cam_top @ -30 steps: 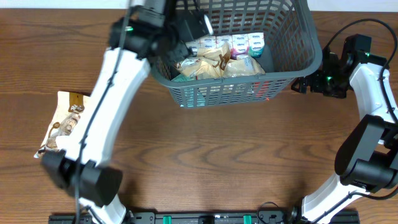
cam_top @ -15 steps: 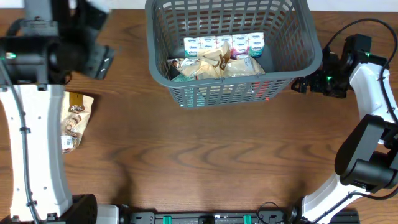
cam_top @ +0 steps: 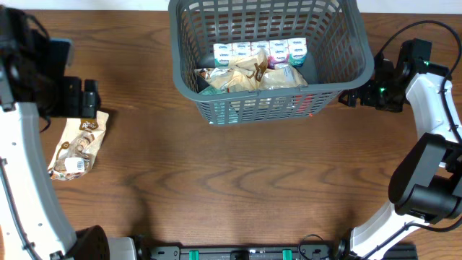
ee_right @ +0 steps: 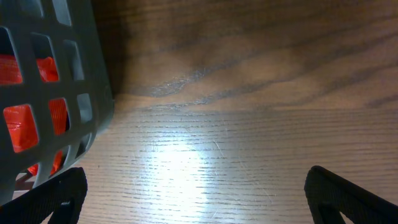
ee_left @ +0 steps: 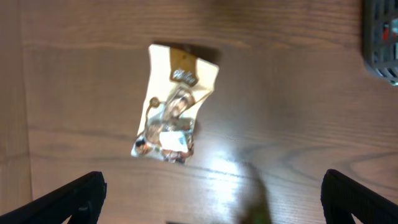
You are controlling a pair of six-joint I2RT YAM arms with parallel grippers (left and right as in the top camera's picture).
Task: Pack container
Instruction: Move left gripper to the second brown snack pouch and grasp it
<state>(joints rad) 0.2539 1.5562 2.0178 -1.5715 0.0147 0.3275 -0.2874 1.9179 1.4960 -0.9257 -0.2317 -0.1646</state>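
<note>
Left hand [ee_left: 211,208], open and empty, hangs directly over the snack packet [ee_left: 173,121], which lies lengthwise near-to-far on the desk [cam_top: 238,188]; the basket [cam_top: 271,101] stands well right, beside the open right hand [ee_right: 196,199].

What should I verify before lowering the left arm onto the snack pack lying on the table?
1. Left pincer open: ok, jaws stand wide.
2. Left pincer empty: ok, nothing between its fingers.
3. Snack pack free to grasp: ok, it lies flat on the table, apart from the container, with nothing on it.
4. Pack centred between the fingers: not ok, in the left wrist view it sits left of the midline.
5. Right pincer out of the way: ok, it is open and empty beside the container's right wall, far from the pack.
6. Room left in the container: ok, the things in it lie low, with open space above them.
</note>
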